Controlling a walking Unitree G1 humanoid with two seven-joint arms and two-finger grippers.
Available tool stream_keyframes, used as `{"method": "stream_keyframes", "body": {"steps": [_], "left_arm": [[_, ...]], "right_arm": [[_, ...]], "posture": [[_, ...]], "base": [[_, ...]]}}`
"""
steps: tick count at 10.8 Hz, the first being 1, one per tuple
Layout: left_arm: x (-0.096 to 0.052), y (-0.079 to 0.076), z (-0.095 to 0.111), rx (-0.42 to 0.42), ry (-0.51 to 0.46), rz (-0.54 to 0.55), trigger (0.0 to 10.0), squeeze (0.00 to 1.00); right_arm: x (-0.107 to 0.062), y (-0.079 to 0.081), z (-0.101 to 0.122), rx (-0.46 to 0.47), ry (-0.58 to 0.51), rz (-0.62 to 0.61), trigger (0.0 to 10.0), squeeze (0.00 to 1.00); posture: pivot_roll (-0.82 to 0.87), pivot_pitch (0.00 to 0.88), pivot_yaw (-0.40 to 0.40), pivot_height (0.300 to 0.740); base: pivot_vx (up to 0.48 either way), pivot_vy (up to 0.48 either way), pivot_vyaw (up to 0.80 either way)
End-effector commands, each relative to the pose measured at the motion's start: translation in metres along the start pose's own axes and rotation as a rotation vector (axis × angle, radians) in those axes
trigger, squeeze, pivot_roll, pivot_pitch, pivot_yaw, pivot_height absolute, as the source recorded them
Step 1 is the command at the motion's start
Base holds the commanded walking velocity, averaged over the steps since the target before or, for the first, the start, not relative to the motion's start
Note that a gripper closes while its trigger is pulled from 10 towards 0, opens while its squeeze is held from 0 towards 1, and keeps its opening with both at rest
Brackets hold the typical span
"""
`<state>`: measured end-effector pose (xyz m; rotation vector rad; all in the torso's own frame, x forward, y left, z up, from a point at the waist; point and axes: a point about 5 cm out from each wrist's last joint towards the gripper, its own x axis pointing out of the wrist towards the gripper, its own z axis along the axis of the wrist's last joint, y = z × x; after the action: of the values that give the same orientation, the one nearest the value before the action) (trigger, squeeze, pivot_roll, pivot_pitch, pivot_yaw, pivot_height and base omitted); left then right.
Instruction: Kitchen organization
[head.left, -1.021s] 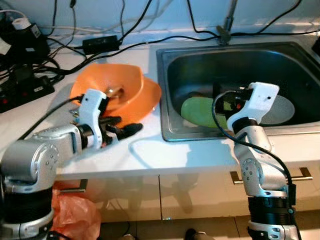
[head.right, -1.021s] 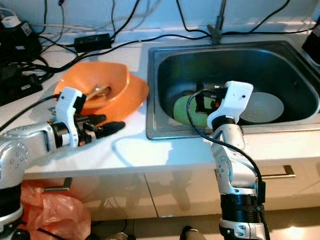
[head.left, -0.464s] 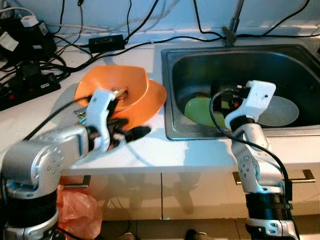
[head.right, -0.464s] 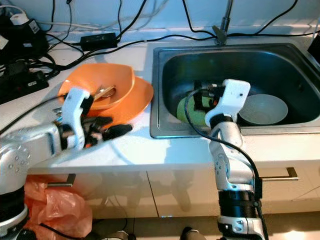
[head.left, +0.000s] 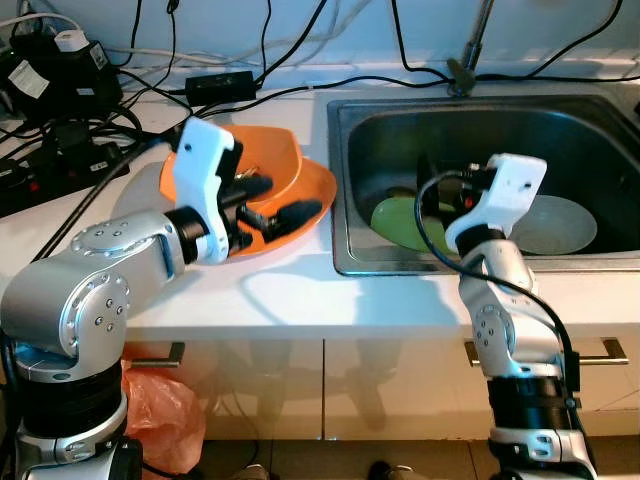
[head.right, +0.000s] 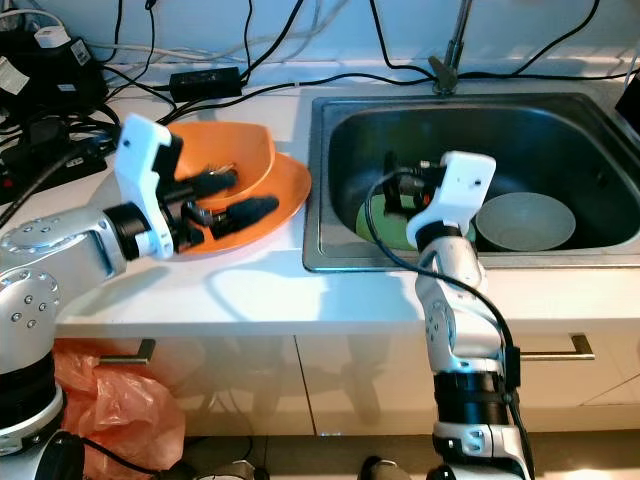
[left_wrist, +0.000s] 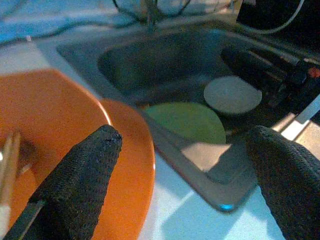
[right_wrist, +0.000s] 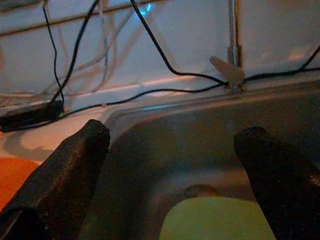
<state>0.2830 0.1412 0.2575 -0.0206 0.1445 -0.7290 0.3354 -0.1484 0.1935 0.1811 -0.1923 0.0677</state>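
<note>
An orange bowl (head.left: 262, 158) sits on an orange plate (head.left: 318, 190) on the white counter, left of the sink (head.left: 340, 150). My left gripper (head.left: 285, 200) hovers over the plate's near side, open, nothing between its fingers (left_wrist: 80, 175). A utensil (left_wrist: 7, 160) lies in the bowl. Inside the sink lie a green plate (head.left: 398, 222) and a pale bowl (head.left: 558, 225). My right gripper (head.left: 432, 195) hangs open above the green plate, holding nothing.
Cables, a power strip (head.left: 60, 165) and a black adapter (head.left: 222, 82) crowd the counter's back left. The faucet (head.left: 470, 50) stands behind the sink. An orange plastic bag (head.left: 155, 410) lies on the floor by the cabinet. Bare counter runs along the front edge.
My left gripper has risen a little at the near side of the orange plate and bowl. The right arm has hardly moved. The camera shifted a little.
</note>
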Motion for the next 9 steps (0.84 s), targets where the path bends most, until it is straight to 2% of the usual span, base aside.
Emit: {"method": "stream_keyframes", "body": {"steps": [1,2,3,5,6,7,9], "left_arm": [[0.000,-0.004,0.009,0.025,-0.057,-0.017,10.0,0.00],[0.003,-0.010,0.018,0.030,-0.123,-0.045,10.0,0.00],[0.005,-0.009,0.024,0.043,-0.190,-0.035,10.0,0.00],[-0.002,0.012,0.040,0.145,-0.345,0.225,10.0,0.00],[-0.007,0.021,0.039,0.140,-0.382,0.321,10.0,0.00],[-0.015,0.031,0.032,0.131,-0.406,0.451,10.0,0.00],[-0.026,0.036,0.017,0.153,-0.420,0.580,10.0,0.00]], "right_arm": [[0.002,0.002,0.000,-0.014,-0.002,0.015,10.0,0.24],[0.004,0.001,0.001,-0.016,-0.004,0.015,10.0,0.24],[0.005,0.001,0.001,-0.018,-0.007,0.017,10.0,0.24],[0.007,0.003,0.002,-0.018,-0.008,0.032,10.0,0.24],[0.006,0.006,0.001,-0.006,0.001,0.070,10.0,0.24],[0.001,0.012,0.001,0.013,0.020,0.168,10.0,0.24],[-0.006,0.015,0.002,-0.004,0.038,0.281,10.0,0.24]], "posture": [[0.17,0.046,0.014,0.740],[0.17,0.042,0.011,0.740],[0.17,0.039,0.006,0.740],[0.17,0.033,-0.005,0.740],[0.17,0.032,-0.013,0.740],[0.17,0.032,-0.015,0.740],[0.17,0.035,-0.021,0.740]], "base": [[0.000,0.000,0.00],[0.000,0.000,0.00],[0.000,0.000,0.00],[0.000,0.000,0.00],[0.000,0.000,0.00],[0.000,0.000,0.00],[0.000,0.000,0.00]]}}
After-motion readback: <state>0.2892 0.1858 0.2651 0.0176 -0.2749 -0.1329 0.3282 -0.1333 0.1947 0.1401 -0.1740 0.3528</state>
